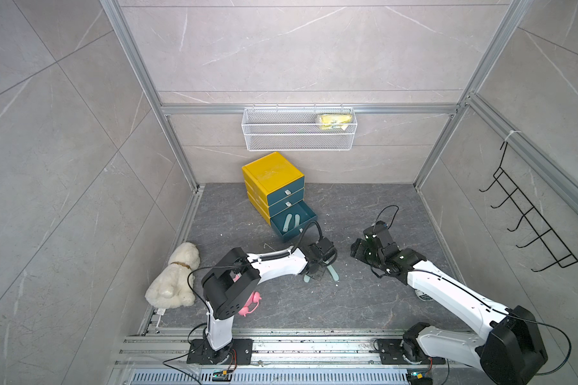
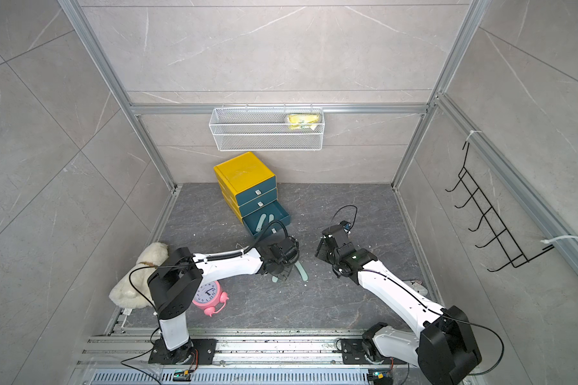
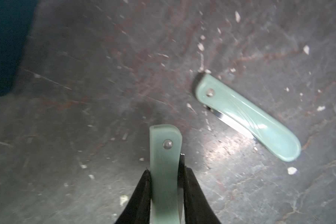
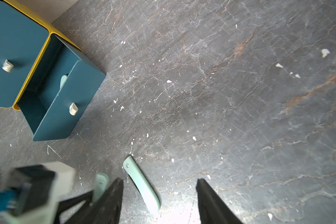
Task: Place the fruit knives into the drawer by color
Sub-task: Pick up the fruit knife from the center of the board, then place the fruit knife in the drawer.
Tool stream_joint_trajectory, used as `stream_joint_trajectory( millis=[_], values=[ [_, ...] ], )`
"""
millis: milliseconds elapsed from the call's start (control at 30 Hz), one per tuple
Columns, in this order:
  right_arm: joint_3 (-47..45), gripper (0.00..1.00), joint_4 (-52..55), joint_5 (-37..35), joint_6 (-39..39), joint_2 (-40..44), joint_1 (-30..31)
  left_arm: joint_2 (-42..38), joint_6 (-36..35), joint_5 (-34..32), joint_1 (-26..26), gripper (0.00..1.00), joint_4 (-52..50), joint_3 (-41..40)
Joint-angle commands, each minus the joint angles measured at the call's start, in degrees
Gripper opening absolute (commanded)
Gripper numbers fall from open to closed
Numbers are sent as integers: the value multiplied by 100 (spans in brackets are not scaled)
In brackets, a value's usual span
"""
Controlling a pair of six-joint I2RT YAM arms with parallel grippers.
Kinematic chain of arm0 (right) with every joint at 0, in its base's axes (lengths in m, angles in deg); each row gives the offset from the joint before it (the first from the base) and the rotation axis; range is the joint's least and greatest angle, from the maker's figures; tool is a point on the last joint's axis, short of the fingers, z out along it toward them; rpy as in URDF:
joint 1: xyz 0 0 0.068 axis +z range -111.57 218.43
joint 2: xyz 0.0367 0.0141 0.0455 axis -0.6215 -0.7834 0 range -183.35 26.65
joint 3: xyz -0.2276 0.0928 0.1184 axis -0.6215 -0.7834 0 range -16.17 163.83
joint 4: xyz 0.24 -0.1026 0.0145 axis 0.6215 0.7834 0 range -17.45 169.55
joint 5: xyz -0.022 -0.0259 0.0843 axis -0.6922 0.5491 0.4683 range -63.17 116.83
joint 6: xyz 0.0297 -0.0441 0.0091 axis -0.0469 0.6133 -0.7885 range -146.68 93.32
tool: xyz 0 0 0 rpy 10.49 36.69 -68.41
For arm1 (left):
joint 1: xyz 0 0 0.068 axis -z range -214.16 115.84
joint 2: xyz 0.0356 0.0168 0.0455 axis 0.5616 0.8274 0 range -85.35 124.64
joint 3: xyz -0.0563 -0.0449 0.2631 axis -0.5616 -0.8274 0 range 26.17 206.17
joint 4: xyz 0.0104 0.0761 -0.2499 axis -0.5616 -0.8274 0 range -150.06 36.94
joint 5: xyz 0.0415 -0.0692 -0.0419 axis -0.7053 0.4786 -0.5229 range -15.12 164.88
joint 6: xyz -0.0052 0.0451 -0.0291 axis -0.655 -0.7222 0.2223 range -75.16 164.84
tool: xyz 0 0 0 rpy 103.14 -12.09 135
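The drawer chest has a yellow case and stands at the back, with its bottom teal drawer pulled out. Two pale teal fruit knives lie inside that drawer. My left gripper is shut on a pale teal knife, pointing down just above the floor in front of the open drawer. A second pale teal knife lies flat on the floor right beside it, also in a top view. My right gripper hovers open and empty to the right, looking down on that loose knife.
A white plush dog lies at the left wall and a pink alarm clock stands by the left arm. A white wire basket hangs on the back wall, a black hook rack on the right wall. White flecks dot the floor.
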Motion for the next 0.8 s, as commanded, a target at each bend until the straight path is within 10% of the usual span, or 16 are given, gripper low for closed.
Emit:
stream_joint_trajectory(
  millis=[0, 767],
  values=[
    [-4, 62, -88, 38, -113, 14, -27, -570, -172, -345, -268, 23, -114, 181],
    [6, 62, -63, 134, -50, 23, -56, 1150, -2103, -2501, -1471, 22, 608, 2250]
  ],
)
